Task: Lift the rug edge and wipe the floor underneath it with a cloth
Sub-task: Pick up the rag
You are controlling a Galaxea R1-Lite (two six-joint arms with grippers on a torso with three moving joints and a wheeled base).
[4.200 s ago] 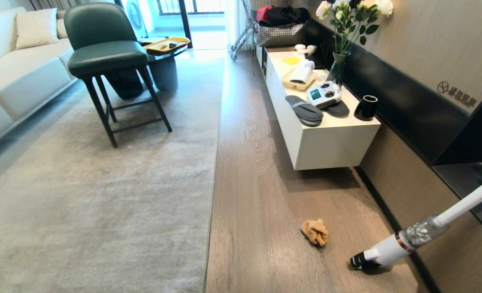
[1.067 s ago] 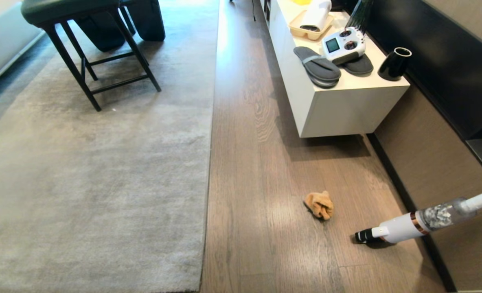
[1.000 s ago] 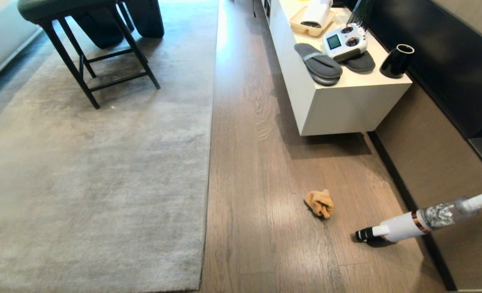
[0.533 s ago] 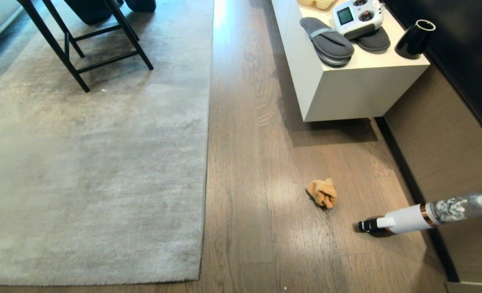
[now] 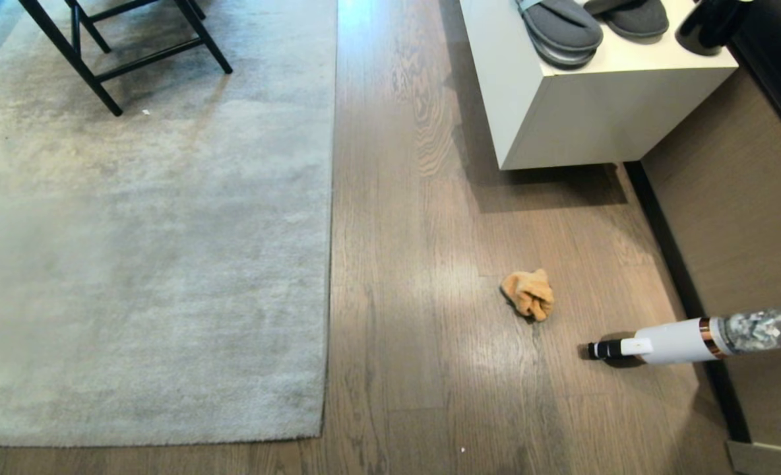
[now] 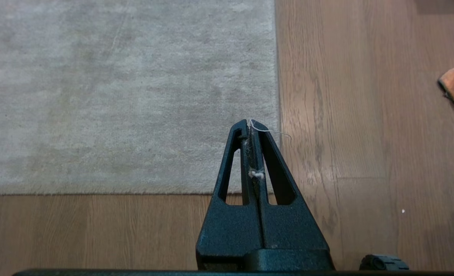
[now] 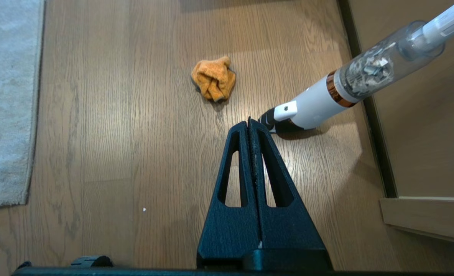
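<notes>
Approach step, nothing grasped. Cloth (image 5: 528,294) lay crumpled on floor (image 5: 417,369), well apart from rug edge (image 5: 328,264), near vacuum (image 5: 681,340). Left gripper (image 6: 250,124) closed, empty, above rug corner; right gripper (image 7: 249,123) closed, empty, near cloth. Next: open right gripper, reach down, pick cloth.

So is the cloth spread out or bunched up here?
Bunched up. The cloth sits as a crumpled lump on the floor, apart from the rug edge.

Floor (image 5: 417,218) under rug (image 5: 146,251), cloth (image 5: 528,294)
</notes>
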